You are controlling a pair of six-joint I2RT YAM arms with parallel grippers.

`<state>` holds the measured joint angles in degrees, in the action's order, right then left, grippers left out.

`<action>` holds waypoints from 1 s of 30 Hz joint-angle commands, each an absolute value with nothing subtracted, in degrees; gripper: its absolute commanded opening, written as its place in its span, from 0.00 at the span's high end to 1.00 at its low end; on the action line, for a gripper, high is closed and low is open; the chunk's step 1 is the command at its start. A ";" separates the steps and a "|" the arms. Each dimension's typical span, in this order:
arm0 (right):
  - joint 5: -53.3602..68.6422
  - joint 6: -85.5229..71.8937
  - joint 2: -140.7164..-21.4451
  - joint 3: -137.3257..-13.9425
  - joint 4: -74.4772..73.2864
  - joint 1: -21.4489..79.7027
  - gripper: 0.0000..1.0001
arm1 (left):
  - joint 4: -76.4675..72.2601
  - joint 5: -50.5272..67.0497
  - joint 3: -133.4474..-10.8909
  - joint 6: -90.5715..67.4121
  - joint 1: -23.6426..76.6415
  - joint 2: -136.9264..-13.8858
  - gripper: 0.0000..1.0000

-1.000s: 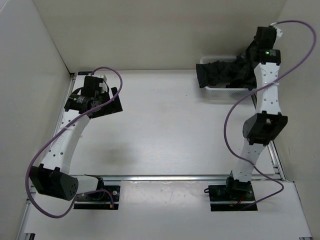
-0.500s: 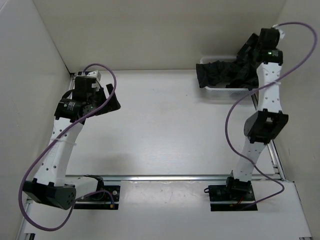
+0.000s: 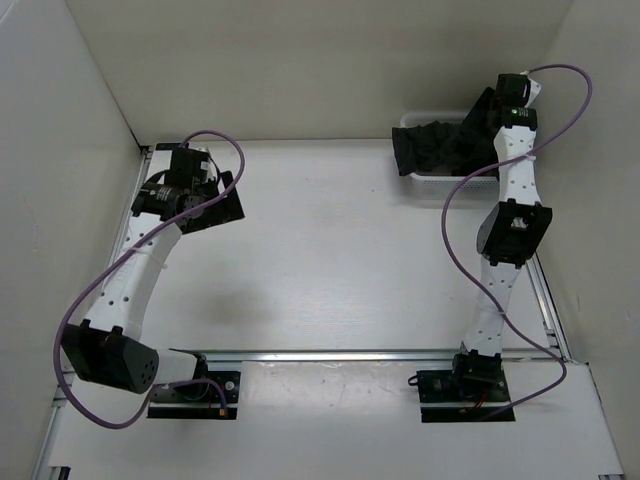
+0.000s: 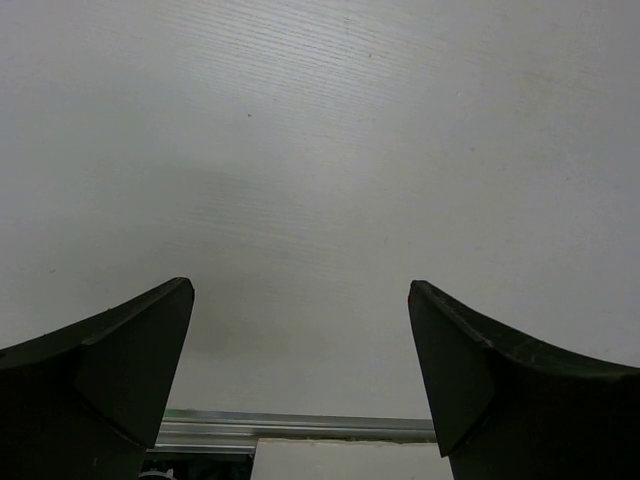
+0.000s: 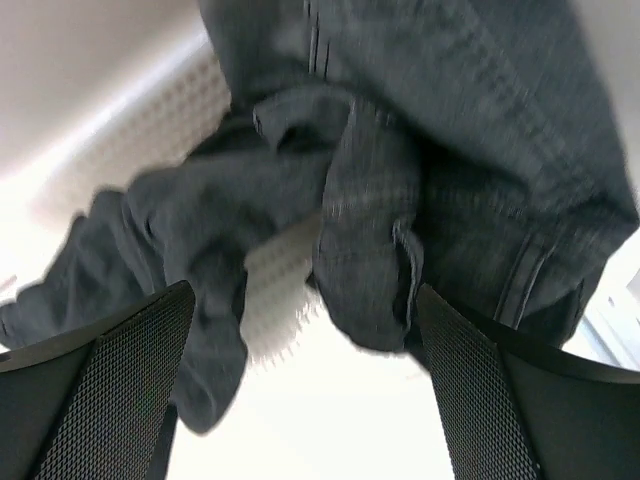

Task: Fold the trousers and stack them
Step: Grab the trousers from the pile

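The trousers [image 3: 430, 148] are a crumpled dark heap lying in and over the white mesh basket [image 3: 445, 184] at the table's far right. My right gripper [image 3: 480, 112] hovers over that heap. In the right wrist view it [image 5: 305, 310] is open, and the dark folds of the trousers [image 5: 420, 150] hang just beyond the fingertips with nothing between the fingers [image 5: 110, 380]. My left gripper [image 3: 215, 203] is at the far left of the table, away from the trousers. It [image 4: 300, 295] is open over bare tabletop.
The basket's white mesh wall [image 5: 170, 120] shows behind the cloth. An aluminium rail [image 4: 300, 428] runs along the table's near edge between the arm bases. White walls enclose the table on the left, back and right.
My right gripper has opened, and its wrist has come down and slightly away from the back wall, above the basket. The left arm swung slightly; its gripper stays open at the far left.
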<state>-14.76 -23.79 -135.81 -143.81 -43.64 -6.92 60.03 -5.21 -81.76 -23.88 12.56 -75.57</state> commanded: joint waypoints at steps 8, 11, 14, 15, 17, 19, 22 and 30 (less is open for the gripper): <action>-23.29 -21.80 -139.48 -146.51 -39.02 -8.09 0.04 | 58.62 -6.86 -80.77 -24.17 12.66 -79.37 0.00; -23.91 -21.80 -140.80 -145.99 -38.50 -8.61 0.04 | 58.62 -6.86 -80.77 -24.17 12.66 -79.89 0.00; -17.95 -24.25 -142.38 -146.78 -37.71 -9.93 0.08 | 58.62 -6.86 -80.77 -24.17 12.66 -80.51 0.00; -16.54 -24.78 -142.38 -146.78 -37.01 -9.93 0.15 | 58.62 -6.86 -80.77 -24.17 12.66 -80.51 0.00; -13.89 -25.66 -142.91 -148.00 -35.60 -10.45 0.43 | 58.62 -6.86 -80.77 -24.17 12.66 -80.51 0.00; -13.19 -25.66 -142.91 -149.93 -35.60 -10.46 0.79 | 59.15 -6.86 -80.77 -24.17 12.66 -79.81 0.00; -10.38 -26.27 -140.28 -150.47 -35.60 -10.46 0.99 | 59.67 -6.06 -80.77 -24.17 12.66 -77.79 0.00; 11.21 -29.60 -120.17 -150.21 -32.53 -8.80 0.99 | 61.52 -5.54 -82.00 -25.22 12.66 -71.73 0.00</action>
